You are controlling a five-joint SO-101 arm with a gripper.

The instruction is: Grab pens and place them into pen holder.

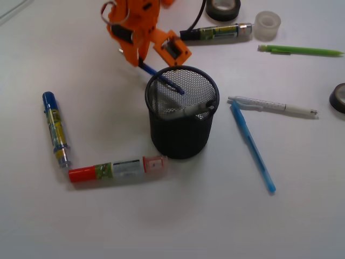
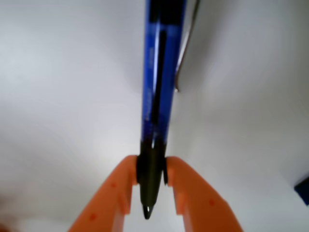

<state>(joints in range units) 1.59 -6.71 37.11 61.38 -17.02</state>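
The orange gripper (image 1: pixel 141 60) is clamped on the dark navy blue pen (image 1: pixel 163 79), slanting over the black mesh pen holder (image 1: pixel 181 135), which holds the silver-grey pen (image 1: pixel 190 110). Right lie white pen (image 1: pixel 272 105), light blue pen (image 1: pixel 252 146), green pen (image 1: pixel 299 50).

Office desk: pens (image 1: pixel 252 145), tape rolls (image 1: pixel 224 8).

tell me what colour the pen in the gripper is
Dark navy blue pen with a black tip, held in the orange gripper; clearest in the wrist view.
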